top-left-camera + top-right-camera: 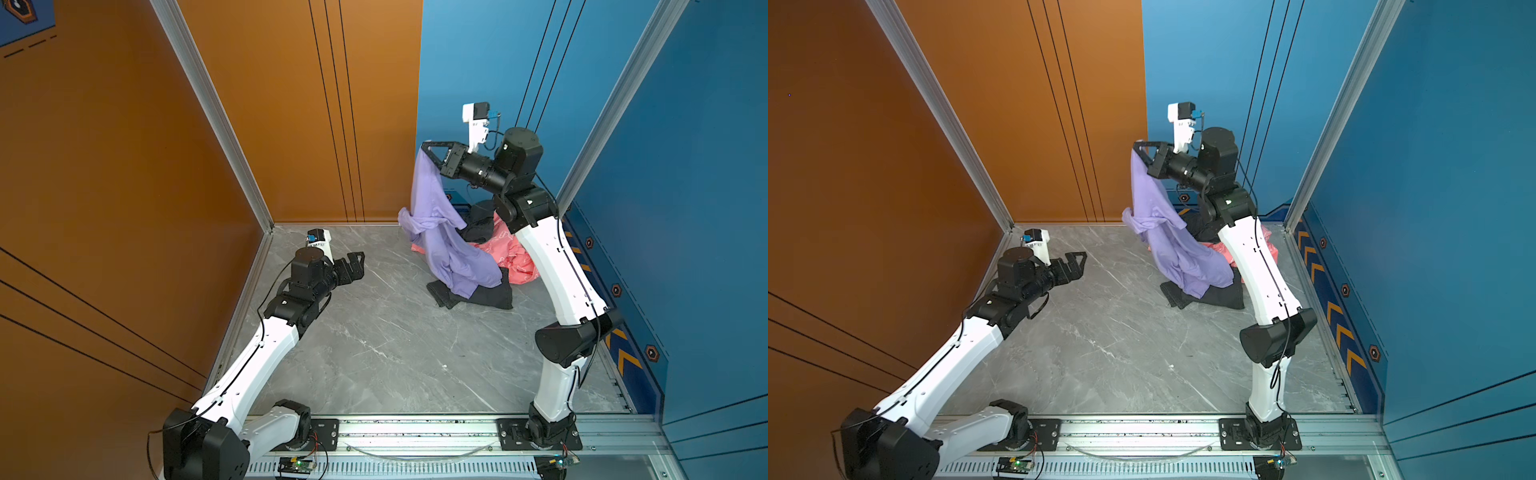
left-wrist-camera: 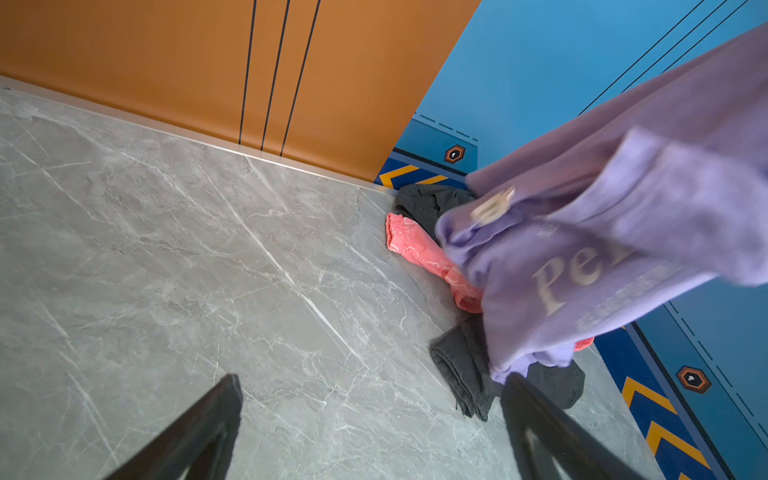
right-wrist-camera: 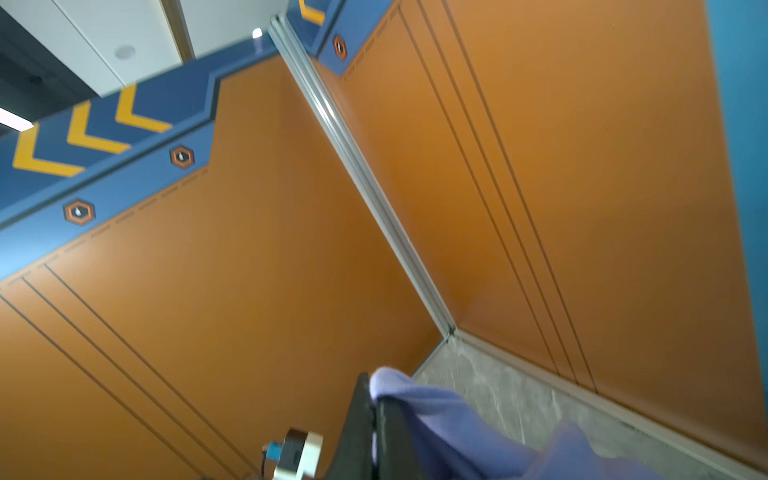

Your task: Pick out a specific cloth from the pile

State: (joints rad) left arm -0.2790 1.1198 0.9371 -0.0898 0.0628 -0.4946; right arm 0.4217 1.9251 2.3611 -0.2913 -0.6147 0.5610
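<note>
Grasps the cloth by its top with the right end effector, up high. Hangs it near-vertical below the grip, with its tail draped over the pile on the counter. Has the left end effector released, well apart. Likely needs more lift.

You are looking at an enclosed robot test cell in a lab. Orange wall panels and blue wall panels, joined by bare aluminium posts, box in a grey marble-patterned counter. The left arm and right arm bolt to a slotted aluminium rail beside an exposed circuit board. Yellow chevrons and hexagonal markers line the blue trim.
</note>
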